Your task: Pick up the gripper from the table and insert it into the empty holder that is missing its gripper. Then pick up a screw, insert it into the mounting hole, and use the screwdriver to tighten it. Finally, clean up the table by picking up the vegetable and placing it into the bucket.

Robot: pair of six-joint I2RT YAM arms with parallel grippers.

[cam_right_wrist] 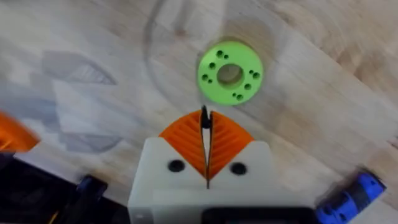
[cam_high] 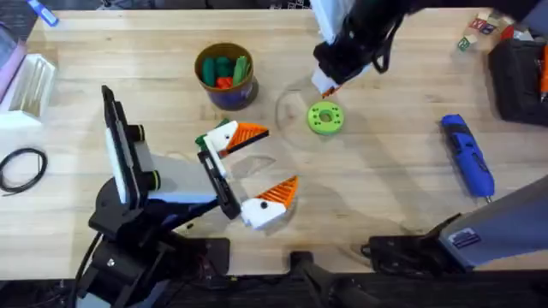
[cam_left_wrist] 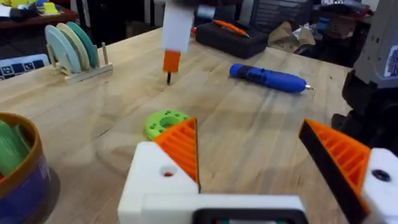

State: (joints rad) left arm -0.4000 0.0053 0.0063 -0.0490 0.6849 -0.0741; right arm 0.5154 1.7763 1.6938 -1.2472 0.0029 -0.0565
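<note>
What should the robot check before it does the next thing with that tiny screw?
1. Screw held: the right gripper has its jaws shut on the screw. Ok.
2. Left gripper ready: jaws open, both orange fingers fitted. Ok.
3. Mounting hole in the white block free for the screw: cannot tell.
4. Screw lined up with that hole: not ok. The right gripper hangs over the green disc, apart from the left gripper.
5. Screwdriver easy to grab: it lies alone on the table. Ok.
</note>
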